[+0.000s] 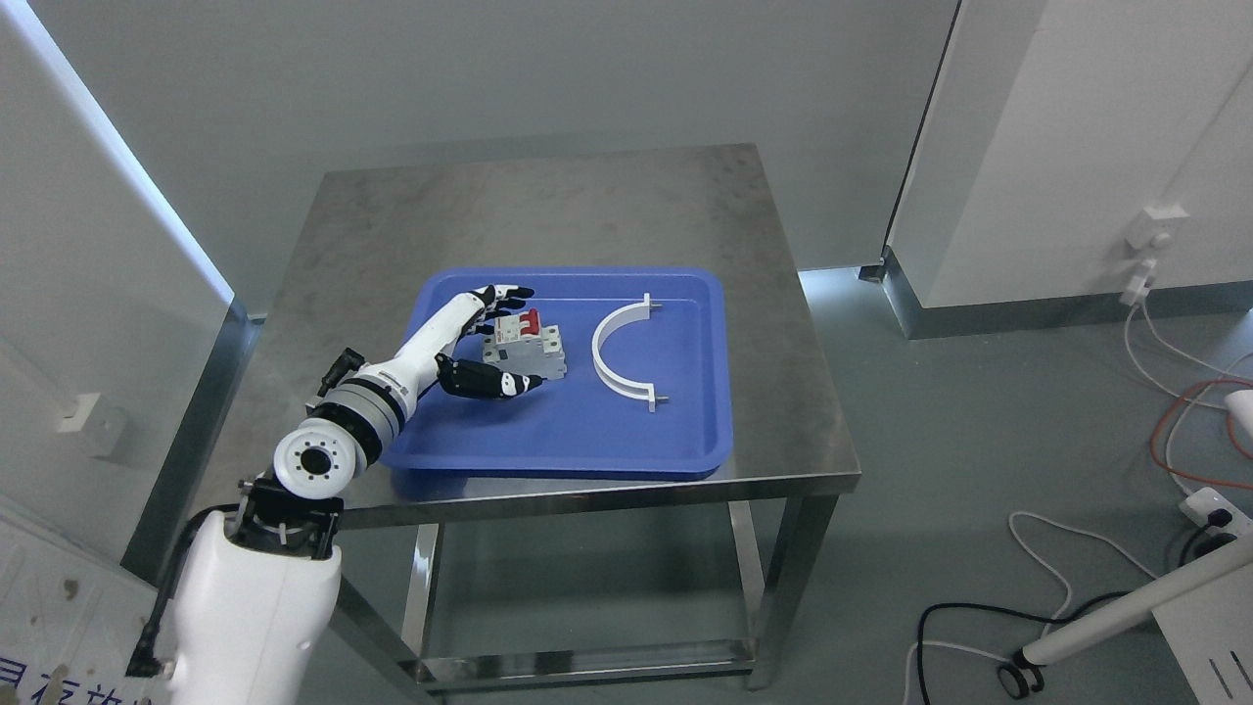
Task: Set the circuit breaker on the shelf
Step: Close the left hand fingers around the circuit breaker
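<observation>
On the steel worktop [548,211], your left robot hand [485,338] brackets the circuit breaker [529,345] in the blue tray [578,441], fingers spread around it, apparently not yet closed.

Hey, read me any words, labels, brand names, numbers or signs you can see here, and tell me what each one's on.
Circuit breaker in the blue tray, by the left hand: a small label on its face, too small to read.
Blue characters at the picture's bottom left corner: cut off by the edge, not readable.
Nothing else carries legible text.
</observation>
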`<state>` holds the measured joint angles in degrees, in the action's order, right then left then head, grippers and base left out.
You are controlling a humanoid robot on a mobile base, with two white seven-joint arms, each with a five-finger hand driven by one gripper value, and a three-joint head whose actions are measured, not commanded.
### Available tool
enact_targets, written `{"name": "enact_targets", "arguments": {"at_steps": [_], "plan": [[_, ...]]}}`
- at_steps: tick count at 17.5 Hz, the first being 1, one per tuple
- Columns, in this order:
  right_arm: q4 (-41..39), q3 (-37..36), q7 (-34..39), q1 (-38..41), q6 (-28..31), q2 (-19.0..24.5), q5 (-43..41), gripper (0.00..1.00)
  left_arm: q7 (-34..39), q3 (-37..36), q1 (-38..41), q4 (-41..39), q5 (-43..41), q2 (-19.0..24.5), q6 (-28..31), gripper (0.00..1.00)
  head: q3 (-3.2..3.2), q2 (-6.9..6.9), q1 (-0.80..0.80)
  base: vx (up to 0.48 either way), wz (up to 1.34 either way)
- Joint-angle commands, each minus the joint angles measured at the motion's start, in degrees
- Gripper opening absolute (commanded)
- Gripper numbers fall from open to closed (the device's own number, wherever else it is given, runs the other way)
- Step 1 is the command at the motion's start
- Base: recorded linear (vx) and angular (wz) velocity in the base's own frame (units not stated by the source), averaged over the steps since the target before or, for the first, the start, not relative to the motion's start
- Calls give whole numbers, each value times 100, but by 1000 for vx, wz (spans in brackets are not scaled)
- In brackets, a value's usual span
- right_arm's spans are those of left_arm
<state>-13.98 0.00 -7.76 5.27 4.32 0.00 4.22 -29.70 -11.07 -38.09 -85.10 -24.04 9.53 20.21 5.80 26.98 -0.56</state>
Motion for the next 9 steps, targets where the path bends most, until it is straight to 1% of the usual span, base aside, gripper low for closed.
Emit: {"name": "enact_targets", "arguments": {"at_steps": [1,2,3,4,6,8,9], "plan": [[0,114,-6,1,25,-100,0,100,17,131,-67,512,-286,-250,-306,40,0,0,0,0,0],[0,114,-6,1,25,-100,0,100,8,210,-67,512,-303,-241,-499,30,0,0,0,0,0],[0,114,-6,1,25,-100,0,100,8,272,-59,547,-364,-223,-683,24,0,0,0,0,0],[0,114,-6,1,25,-100,0,100,8,333,-41,643,-434,-215,-833,22,0,0,0,0,0],[0,114,3,1,25,-100,0,100,34,474,-24,776,-470,-250,-1211,22,0,0,0,5,1],[0,114,3,1,25,-100,0,100,60,562,3,785,-479,-250,-1361,20,0,1,0,12,5],[0,114,-6,1,25,-100,0,100,104,771,-23,741,-435,-337,-1501,20,0,1,0,14,7]]}}
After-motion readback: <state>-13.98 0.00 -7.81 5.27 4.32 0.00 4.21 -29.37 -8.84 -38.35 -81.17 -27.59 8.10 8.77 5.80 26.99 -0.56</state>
